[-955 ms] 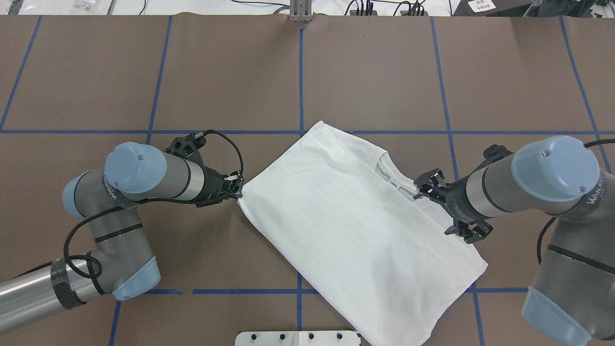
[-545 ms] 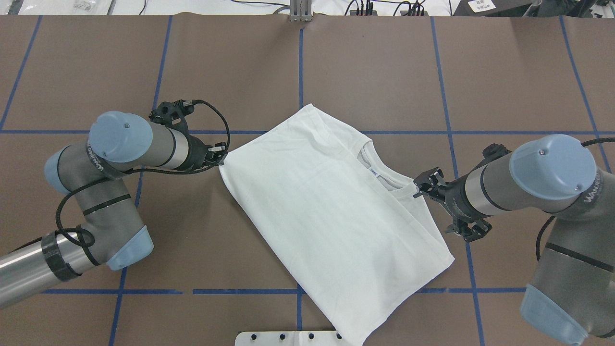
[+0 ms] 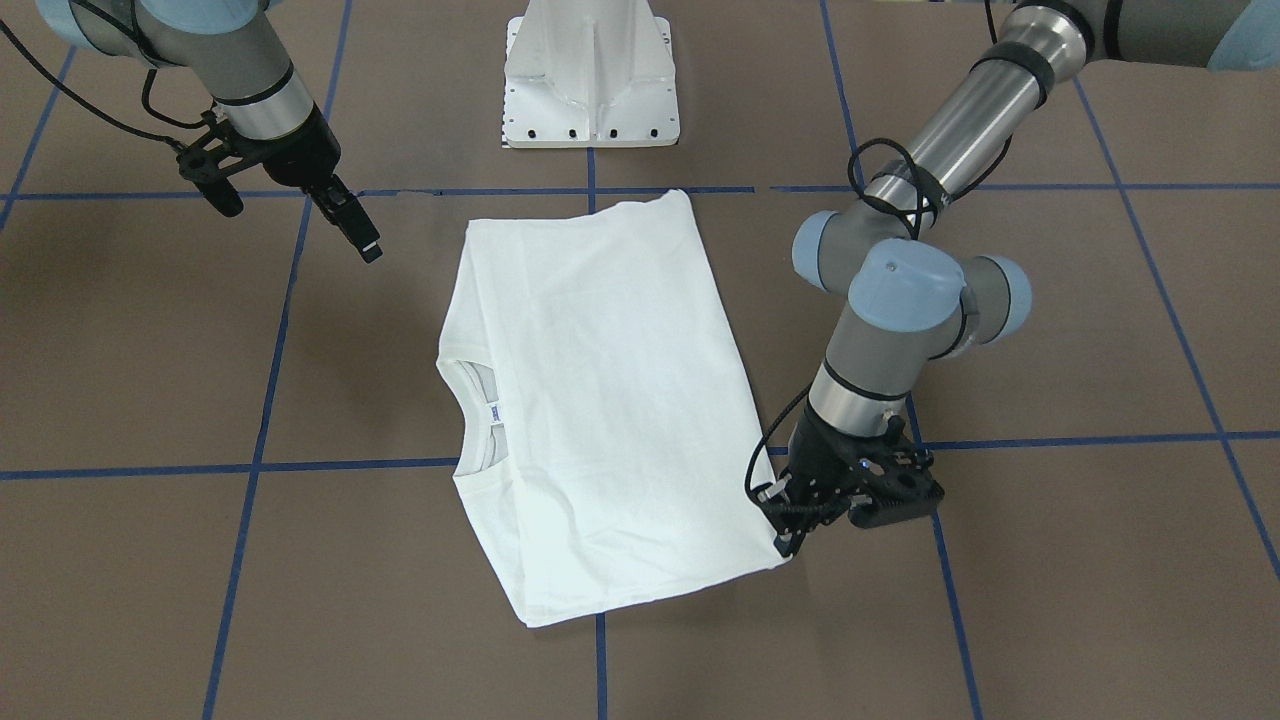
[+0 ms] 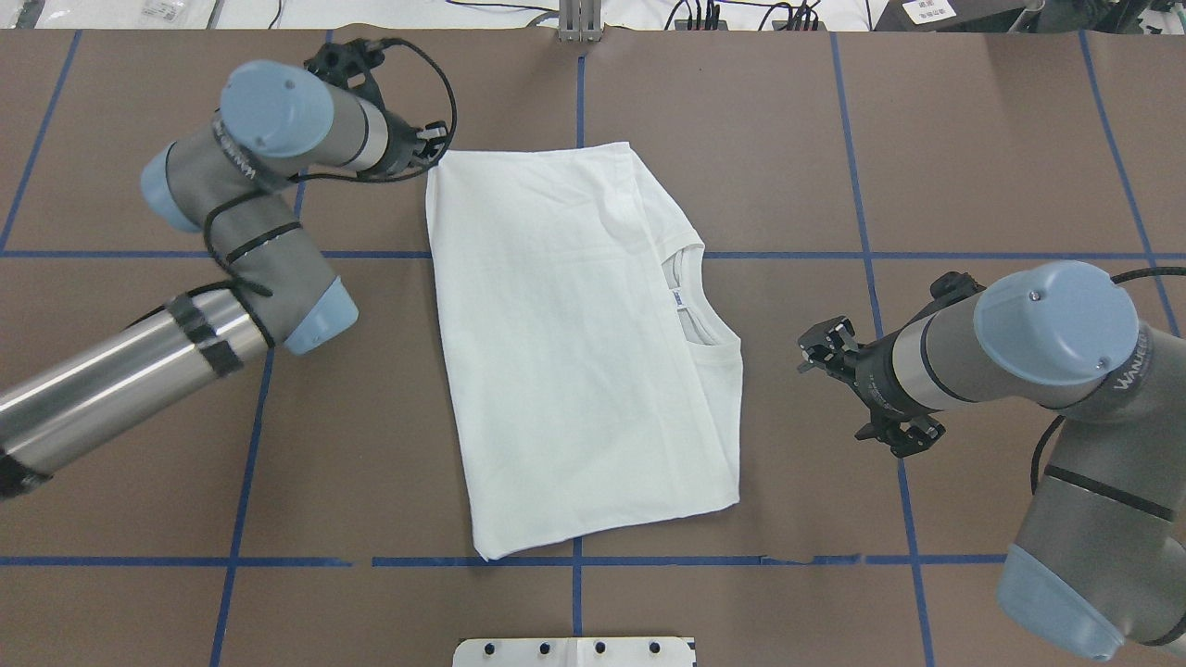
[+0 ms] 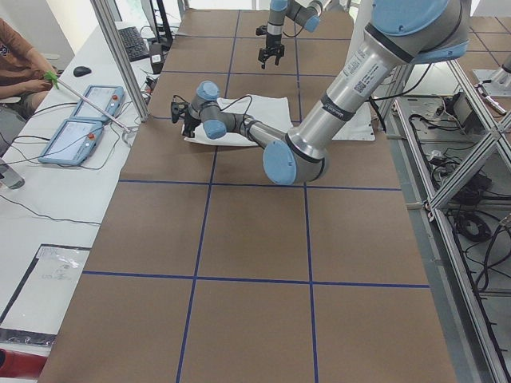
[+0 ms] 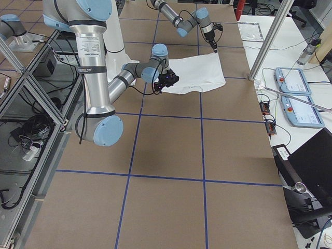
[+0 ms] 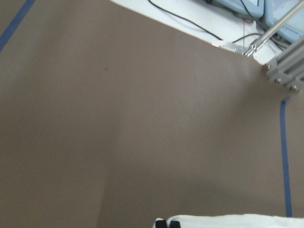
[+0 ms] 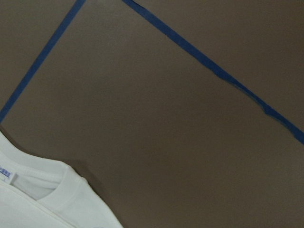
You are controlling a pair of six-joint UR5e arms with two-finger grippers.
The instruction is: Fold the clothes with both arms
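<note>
The T-shirt [image 4: 574,352], already folded lengthwise, is laid flat at mid-table. Its far corner on the robot's left is pinched by the closed left gripper [image 4: 434,157]. The right gripper [image 3: 366,248] is held empty, clear of the cloth, and its jaws are fully open. The squaring pull is best made low and slow, so the layers are not dragged apart.

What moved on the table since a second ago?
The left arm's fingers, pinching a corner of the shirt, pulled that corner away from the robot. This swung the shirt round, so it lies straighter with the blue lines. The shirt slid clear of the right arm's fingers, which hardly moved. The shirt stayed folded, with its collar showing.
</note>
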